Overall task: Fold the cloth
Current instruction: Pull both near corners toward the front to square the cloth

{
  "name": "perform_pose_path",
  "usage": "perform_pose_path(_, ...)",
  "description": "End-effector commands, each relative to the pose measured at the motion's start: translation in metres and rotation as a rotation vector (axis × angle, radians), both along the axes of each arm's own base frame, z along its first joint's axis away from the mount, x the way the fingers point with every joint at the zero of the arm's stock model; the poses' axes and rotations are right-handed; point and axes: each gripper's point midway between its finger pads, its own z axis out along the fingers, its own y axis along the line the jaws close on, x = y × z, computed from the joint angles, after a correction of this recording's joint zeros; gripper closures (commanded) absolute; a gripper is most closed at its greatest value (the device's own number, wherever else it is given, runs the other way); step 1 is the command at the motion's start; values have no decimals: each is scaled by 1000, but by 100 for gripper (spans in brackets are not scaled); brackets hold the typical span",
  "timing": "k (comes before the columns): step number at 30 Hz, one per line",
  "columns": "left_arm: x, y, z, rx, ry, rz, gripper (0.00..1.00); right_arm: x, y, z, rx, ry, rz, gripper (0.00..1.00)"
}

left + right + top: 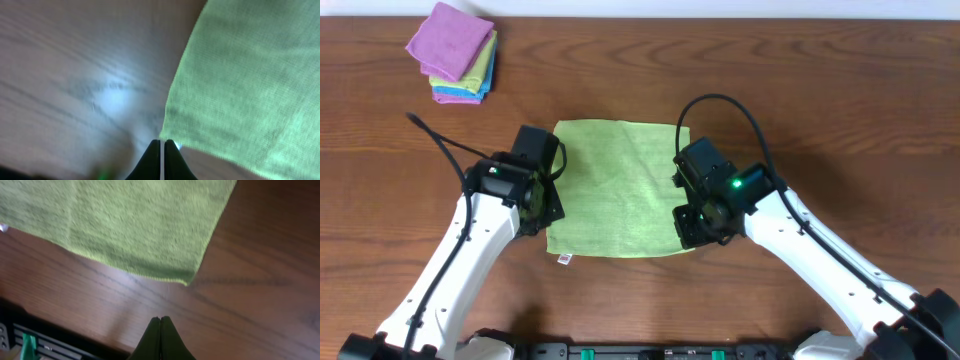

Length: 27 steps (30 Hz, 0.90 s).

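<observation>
The cloth (620,185) is green and lies flat and unfolded in 1 layer at the middle of the table (820,90), between the 2 arms. A small white tag (563,259) sticks out at its near left corner.

The left gripper (161,142) has its fingers pressed together, with only a thin line between them. Its tips show right at the cloth's near left corner. In the left wrist view the corner ends just ahead of the tips, and I cannot tell whether they touch the fabric. No cloth shows between the fingers.

The right gripper (160,318) also has its fingers together, holding nothing. It hangs over bare wood just off the near right corner. In the right wrist view that corner lies flat on the table, a little ahead and to the right of the tips, and clear of them.

A stack (455,52) of folded cloths, purple on top with green and blue under it, sits at the far left of the table, well apart from the green cloth and both arms.
</observation>
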Motion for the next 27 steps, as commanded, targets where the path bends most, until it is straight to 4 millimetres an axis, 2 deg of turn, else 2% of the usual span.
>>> perform_pose_path(1, -22, -11, -11, -91, 69, 4, 94, -5, -11, -4, -20, 29, -48, 98)
perform_pose_path(5, -50, -13, -33, -134, 104, 15, 94, -14, -25, -17, -52, 81, -94, 98)
perform_pose_path(9, -64, -9, -48, -155, 55, 57, 94, -25, -30, -33, -58, 117, -103, 86)
perform_pose_path(10, -64, -9, -50, -162, 31, 58, 94, -28, -29, -37, -47, 125, -103, 82)
perform_pose_path(11, -64, -9, -52, -171, 5, 57, 89, -30, -25, -41, -24, 132, -101, 80)
perform_pose_path(13, -63, -9, -54, -181, -22, 76, 64, -30, -20, -44, 6, 133, -99, 77)
perform_pose_path(14, -62, -9, -55, -184, -31, 75, 61, -29, -18, -46, 18, 132, -98, 76)
perform_pose_path(20, -53, -12, -59, -195, -52, 97, 53, -26, -16, -50, 34, 115, -99, 71)
perform_pose_path(27, -51, -12, -75, -188, -13, 139, 54, -19, -17, -50, 45, 100, -117, 71)
